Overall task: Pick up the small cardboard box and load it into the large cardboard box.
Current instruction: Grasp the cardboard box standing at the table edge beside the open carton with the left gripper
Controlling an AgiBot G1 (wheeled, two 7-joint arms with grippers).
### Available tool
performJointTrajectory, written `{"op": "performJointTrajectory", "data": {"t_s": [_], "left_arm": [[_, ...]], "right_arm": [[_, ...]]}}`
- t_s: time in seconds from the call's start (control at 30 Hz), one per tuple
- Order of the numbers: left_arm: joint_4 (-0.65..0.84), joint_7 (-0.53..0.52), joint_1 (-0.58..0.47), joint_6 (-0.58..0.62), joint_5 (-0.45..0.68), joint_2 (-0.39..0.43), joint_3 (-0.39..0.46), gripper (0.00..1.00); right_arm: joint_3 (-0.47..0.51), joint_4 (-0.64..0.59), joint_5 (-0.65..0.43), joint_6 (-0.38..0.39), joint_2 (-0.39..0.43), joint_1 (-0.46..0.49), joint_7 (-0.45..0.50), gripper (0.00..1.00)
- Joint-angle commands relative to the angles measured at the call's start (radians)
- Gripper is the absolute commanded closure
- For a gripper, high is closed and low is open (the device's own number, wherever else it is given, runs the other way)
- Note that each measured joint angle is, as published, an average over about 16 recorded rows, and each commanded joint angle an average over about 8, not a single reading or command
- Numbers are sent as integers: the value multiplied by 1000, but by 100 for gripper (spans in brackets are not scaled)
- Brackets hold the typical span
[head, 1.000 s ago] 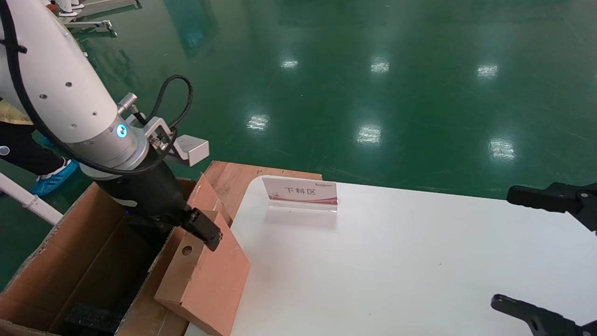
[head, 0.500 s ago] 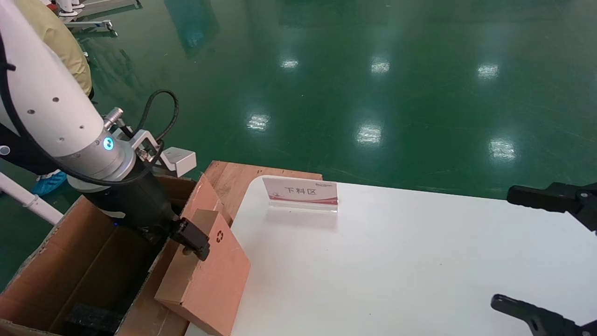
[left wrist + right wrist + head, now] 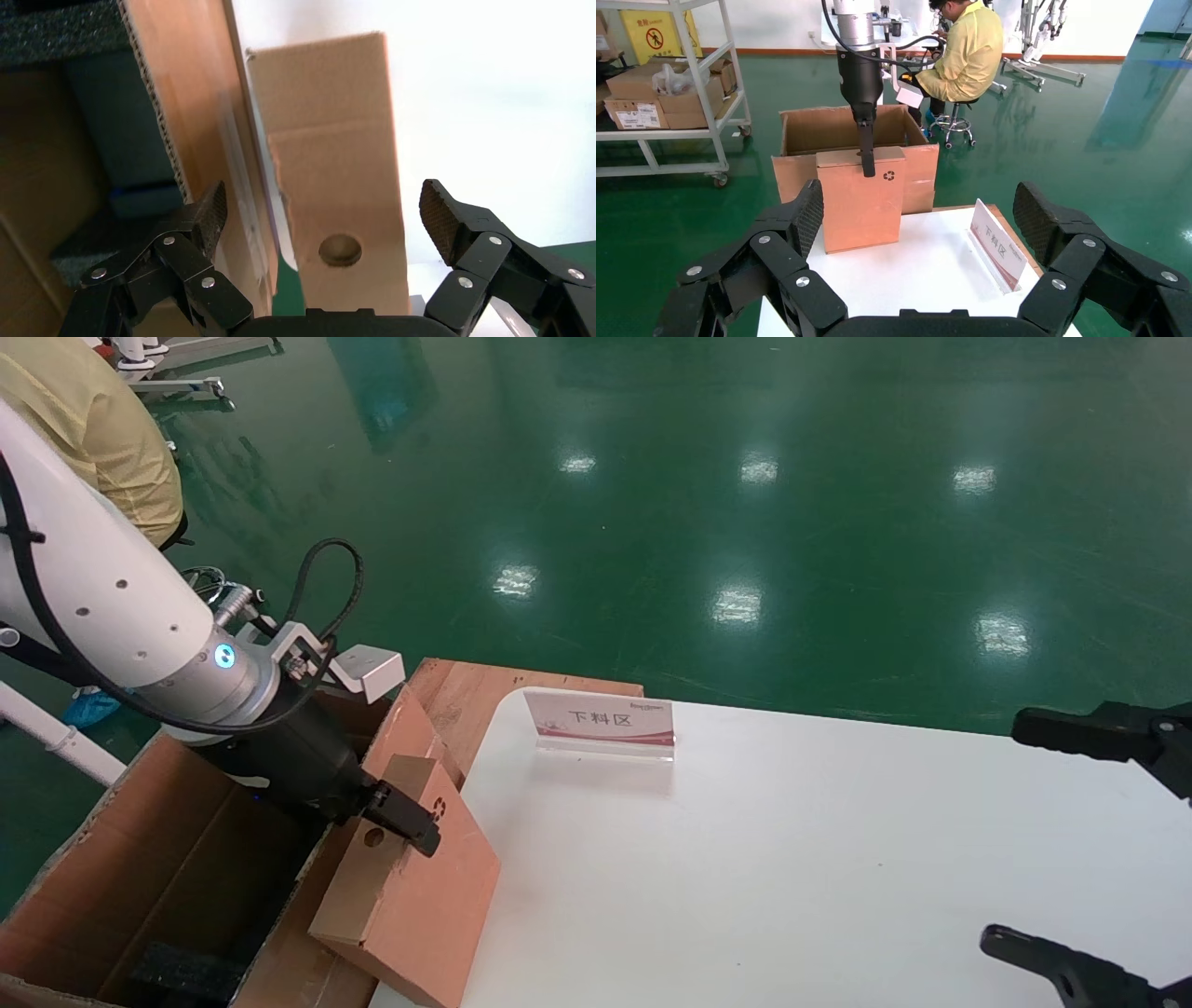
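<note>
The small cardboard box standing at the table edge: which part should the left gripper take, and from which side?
Best bet: the raised narrow end of the small cardboard box, near its round hole, approached from above. The box stands upright beside the large cardboard box, and its narrow top end is slim enough to pinch. The left gripper is open and already straddles that end. The right gripper sits parked, open, over the table.

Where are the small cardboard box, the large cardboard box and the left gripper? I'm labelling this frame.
small cardboard box (image 3: 424,905): head view, on its broad face.
large cardboard box (image 3: 163,854): head view, on its inner wall.
left gripper (image 3: 323,214): left wrist view, midway between the open fingertips.
</note>
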Motion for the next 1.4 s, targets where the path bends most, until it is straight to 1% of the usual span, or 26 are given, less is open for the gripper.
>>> {"op": "performJointTrajectory", "data": {"t_s": [0.03, 0.27, 0.53, 0.8, 0.97, 1.4], "left_arm": [[0, 11, 10, -17, -1, -5, -1, 0], [0, 31, 21, -51, 25, -14, 1, 0], [-4, 43, 38, -136, 90, -37, 3, 0], [-5, 109, 72, -209, 48, -77, -15, 0], [-4, 125, 73, -213, 24, -85, -23, 0], [-4, 119, 63, -179, -3, -70, -27, 0]], "right_arm": [[0, 0, 0, 0, 0, 0, 0, 0], [-1, 0, 0, 0, 0, 0, 0, 0], [-1, 0, 1, 0, 0, 0, -1, 0], [-2, 0, 1, 1, 1, 0, -1, 0], [-2, 0, 1, 1, 1, 0, -1, 0], [-3, 0, 2, 1, 1, 1, -1, 0]]}}
